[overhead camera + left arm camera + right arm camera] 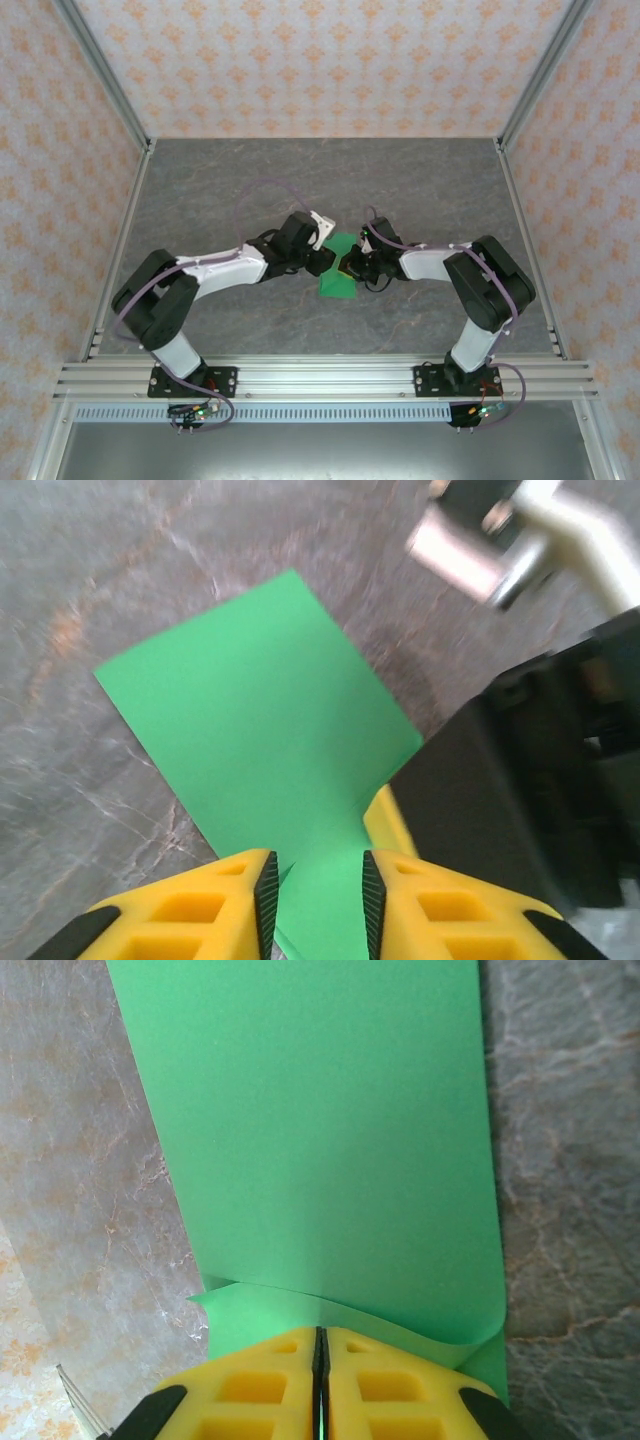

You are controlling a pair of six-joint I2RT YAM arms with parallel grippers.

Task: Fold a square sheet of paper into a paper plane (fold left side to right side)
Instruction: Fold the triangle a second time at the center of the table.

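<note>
Right tool (320,1332) is clenched, its yellow fingers pressed together on the near edge of the square sheet of paper (320,1130), where the upper green layer curls over the lower one in a soft fold. Left tool (318,865) is released, its two yellow fingers parted, with green paper showing in the gap between them. Seen from above, the sheet lies in the middle of the grey marbled tabletop (420,190), between the two tool heads. Aluminium rails (320,378) run along the near edge, and walls (320,60) patterned in orange on cream stand around.
</note>
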